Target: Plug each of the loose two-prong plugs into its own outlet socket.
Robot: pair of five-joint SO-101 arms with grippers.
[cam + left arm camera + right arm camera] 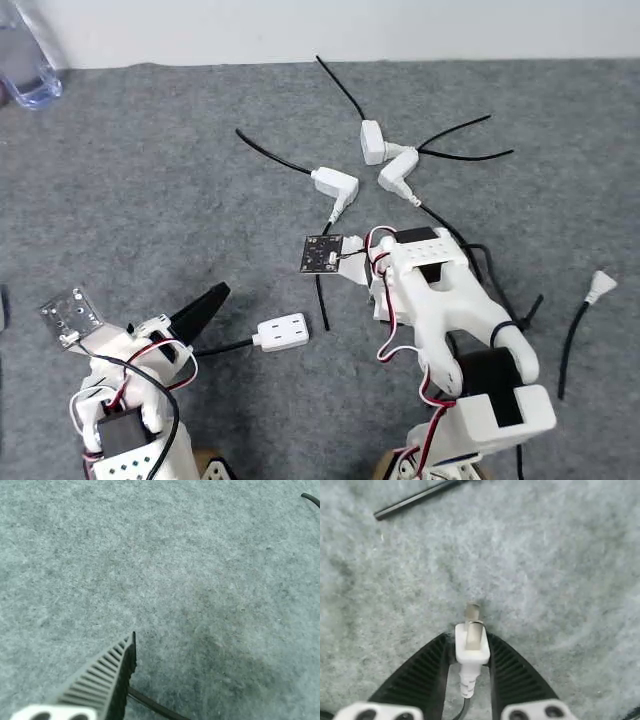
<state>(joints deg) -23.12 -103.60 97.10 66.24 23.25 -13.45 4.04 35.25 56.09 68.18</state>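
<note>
My right gripper [470, 639] is shut on a white two-prong plug [471, 650], with the prongs pointing away over the grey carpet. In the high view the right arm [440, 290] stands just right of the white outlet strip [283, 332]. Loose white plugs lie farther back [335, 184], [372, 142], [398, 171], and another lies at the far right [600, 287]. My left gripper [205, 308] hovers left of the strip, open, with one ribbed finger [107, 680] over bare carpet and the strip's black cable [155, 707] beneath it.
Black cables [470, 150] sprawl around the plugs at the back and beside the right arm. A cable end [415, 497] lies ahead of the held plug. A clear plastic container [25, 65] stands at the back left corner.
</note>
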